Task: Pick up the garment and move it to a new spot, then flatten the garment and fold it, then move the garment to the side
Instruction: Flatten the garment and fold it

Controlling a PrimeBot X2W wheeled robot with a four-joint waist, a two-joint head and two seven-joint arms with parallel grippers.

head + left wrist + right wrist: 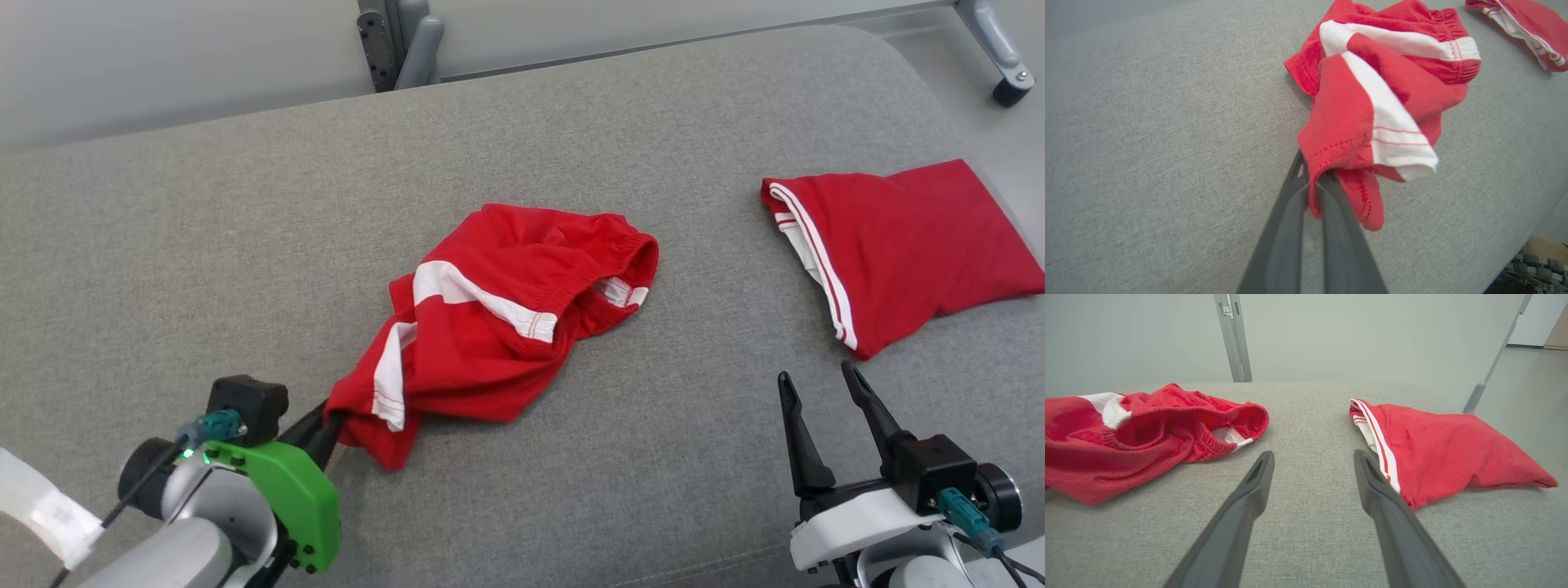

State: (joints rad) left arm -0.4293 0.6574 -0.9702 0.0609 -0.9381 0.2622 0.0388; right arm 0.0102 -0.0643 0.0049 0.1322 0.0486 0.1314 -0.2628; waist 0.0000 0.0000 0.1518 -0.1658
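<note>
Left hand [331,429] is pinched tight on the garment [506,310] now, fingers together on the lowest corner of a leg hem, the end nearest the table's [204,245] front edge. The red shorts lie crumpled about mid-table, and their long axis runs diagonally: from that gripped corner at the near left up and away to the elastic waistband gaping at the far right. So the bulk lies ahead and to the right of the left hand. Right hand [816,380] hovers by the front edge, fingers wide apart and holding nothing, between the shorts and a folded red garment [906,245] near the right edge. I'd say it's the nearer one to that waistband end.
</note>
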